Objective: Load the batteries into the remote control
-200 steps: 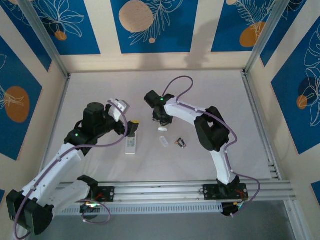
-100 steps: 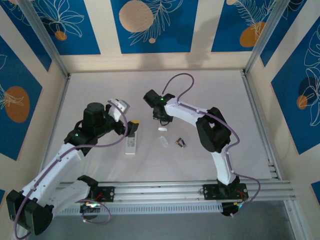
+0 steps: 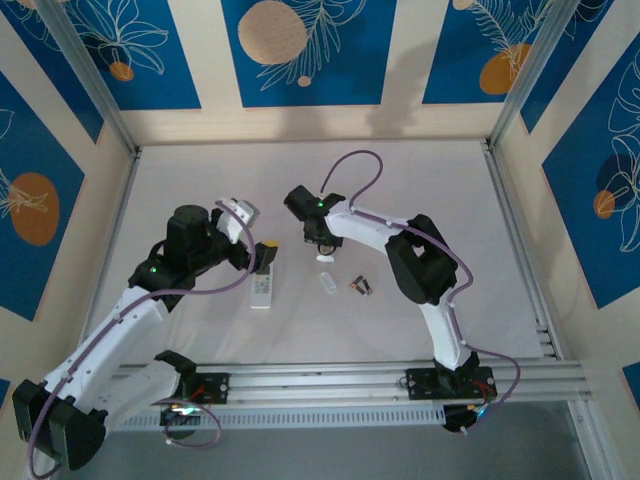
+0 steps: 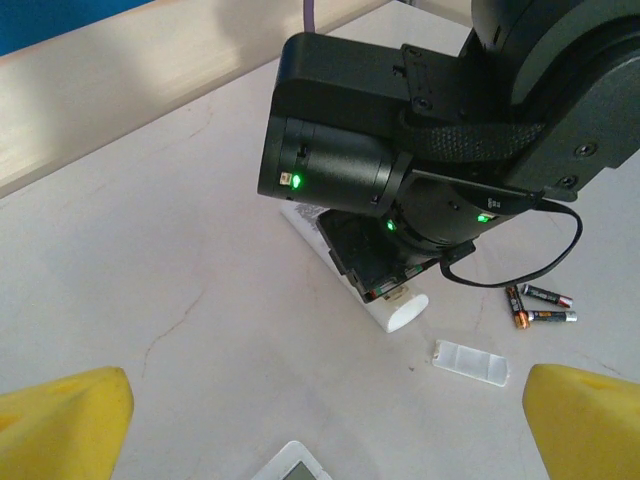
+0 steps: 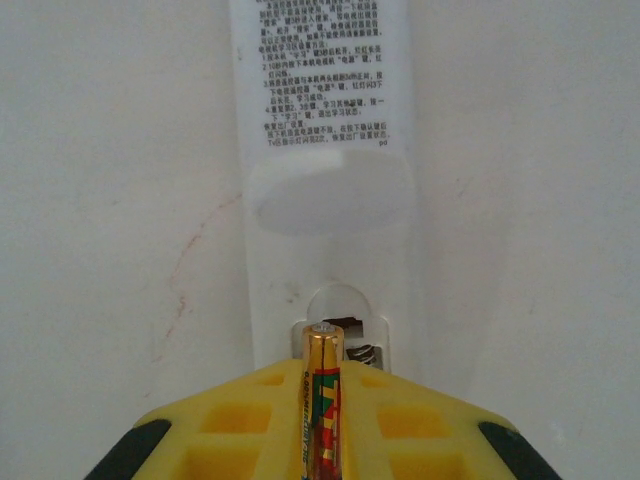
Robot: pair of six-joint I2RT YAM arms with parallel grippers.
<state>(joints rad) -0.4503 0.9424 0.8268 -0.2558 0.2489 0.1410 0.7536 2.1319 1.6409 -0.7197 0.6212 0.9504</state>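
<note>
Flat white table (image 3: 200, 170), both arms reaching in from the near edge. Left gripper (image 4: 320, 420): yellow fingertips spread wide apart, nothing between them, hovering just beyond the head end of a white remote with a display (image 3: 262, 288), which lies with its long axis roughly near-to-far. Right gripper (image 3: 320, 240): yellow fingers (image 5: 230, 425) pinched on a single battery (image 5: 322, 395), poised low over a second white remote (image 5: 320, 100). This remote lies back-up, printed label facing the wrist camera, long axis running straight away from the gripper. Its battery compartment (image 5: 340, 320) at the near end is uncovered; a coil spring contact (image 5: 365, 352) shows inside. Cannot tell whether a cell is already seated in it. The held battery is gold-jacketed, long axis parallel to the remote's, its end at the mouth of the compartment; whether it touches is unclear. The clear battery cover (image 4: 472, 361) lies flat on the table, just beside the remote's end. Loose batteries (image 4: 540, 305), dark with copper ends, lie in a small cluster beyond the cover, apart from both grippers.
</note>
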